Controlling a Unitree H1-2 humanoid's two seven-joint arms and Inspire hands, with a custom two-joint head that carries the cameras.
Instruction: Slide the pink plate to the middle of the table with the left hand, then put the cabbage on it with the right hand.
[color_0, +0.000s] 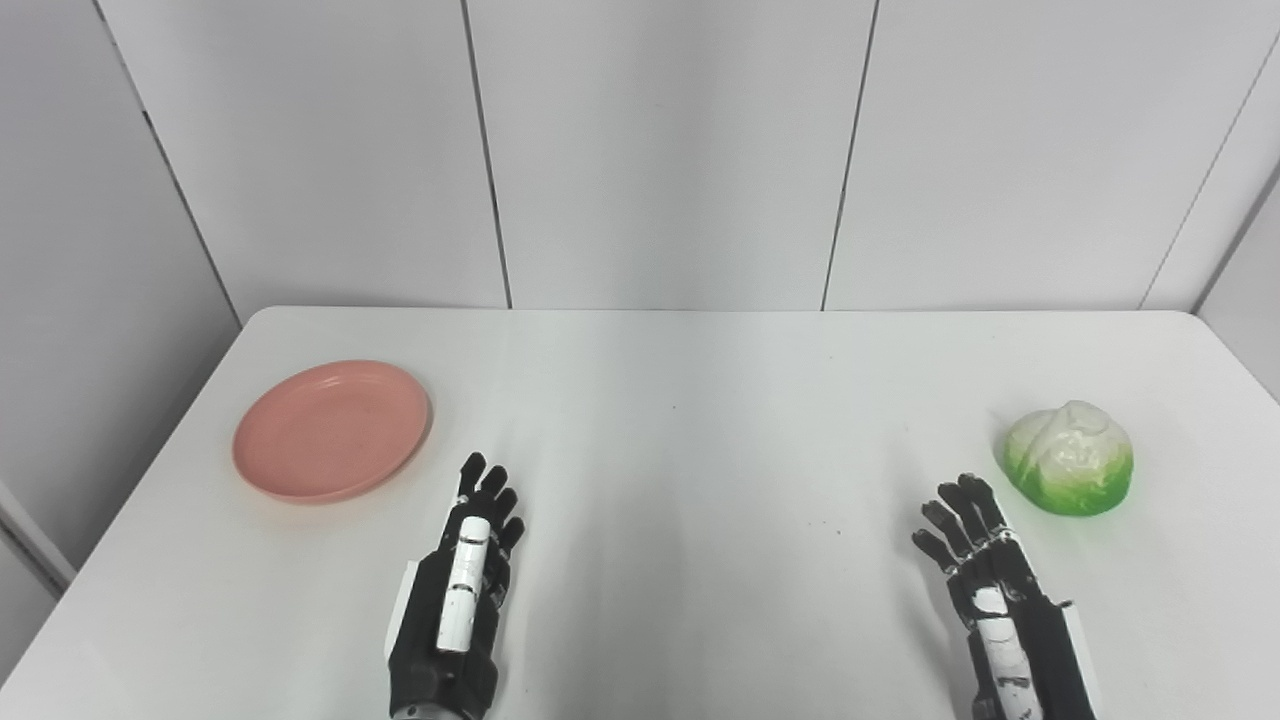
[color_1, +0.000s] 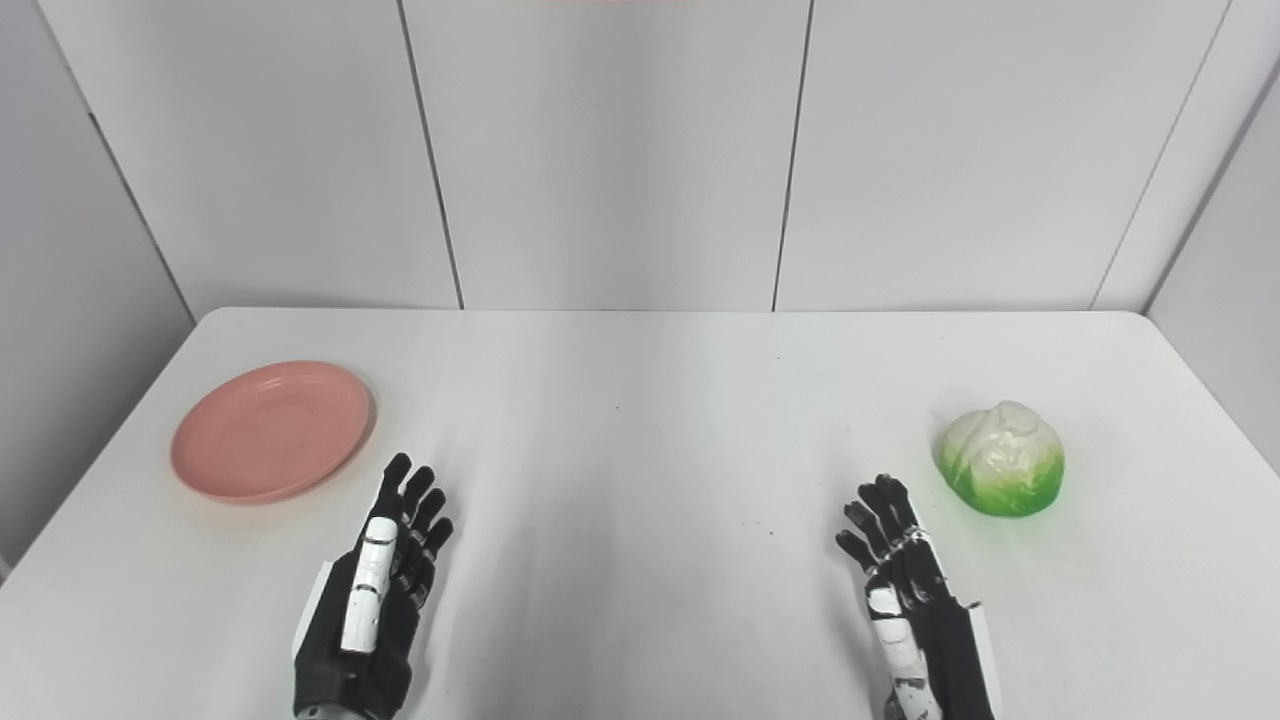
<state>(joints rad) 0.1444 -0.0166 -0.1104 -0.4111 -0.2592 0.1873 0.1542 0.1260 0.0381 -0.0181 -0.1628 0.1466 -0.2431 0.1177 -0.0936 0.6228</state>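
Nearest the camera, both black robot hands rise from the front edge of the white desk (color_0: 680, 420), each held flat with its fingers stretched out toward the far edge and slightly spread, holding nothing. Left hand (color_0: 462, 590) sits at the front edge somewhat left of centre, a white segment of thumb showing along its back, its fingertips (color_0: 478, 472) pointing toward the far edge and ending short of the pink plate (color_0: 332, 430); hand and plate are near each other but apart, with bare desk between them. That plate, round and shallow with a raised rim, lies flat near the left edge of the desk, about midway between the front and far edges, and carries nothing. Right hand (color_1: 915, 600) comes up at the front edge on the right side, palm turned a little inward, fingers apart and angled toward the far-left. Just beyond it and to its right rests the cabbage (color_1: 1002, 458), a rounded head that is white on top and bright green around its lower part, sitting on the desk near the right edge; hand and cabbage are close together but not touching. Between the two hands the desk's middle shows only faint grey shadows. Behind the far edge stand pale grey wall panels (color_0: 660, 150) divided by thin dark seams.
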